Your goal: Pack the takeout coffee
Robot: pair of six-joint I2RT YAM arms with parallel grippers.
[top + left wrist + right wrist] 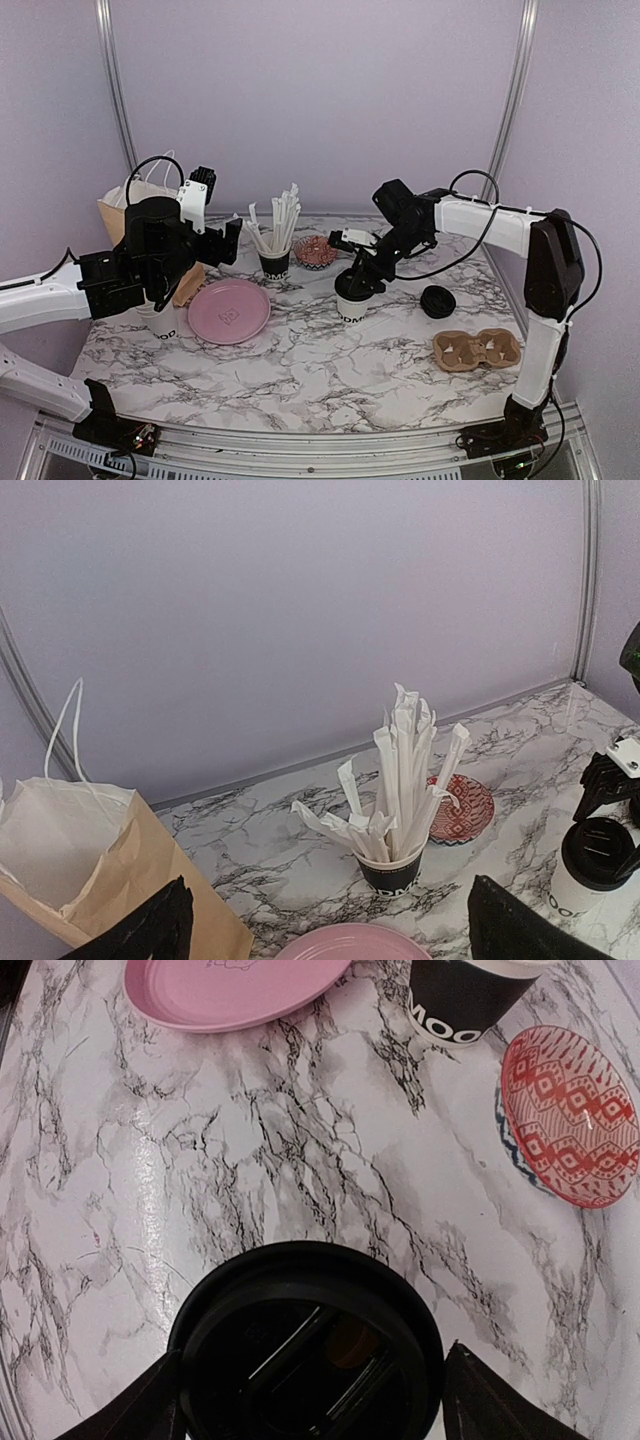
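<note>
Your backdrop: plain lilac wall fills upper half of top view, light soft and even. Silver pole upper left, second pole upper right. White grey-veined marble-look tabletop takes lower half, pretty glossy. Metal rail along bottom edge.

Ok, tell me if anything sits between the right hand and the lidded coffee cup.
Nothing visible does. The right hand straddles the lidded coffee cup, its fingers flanking the black lid with no other object in between.
</note>
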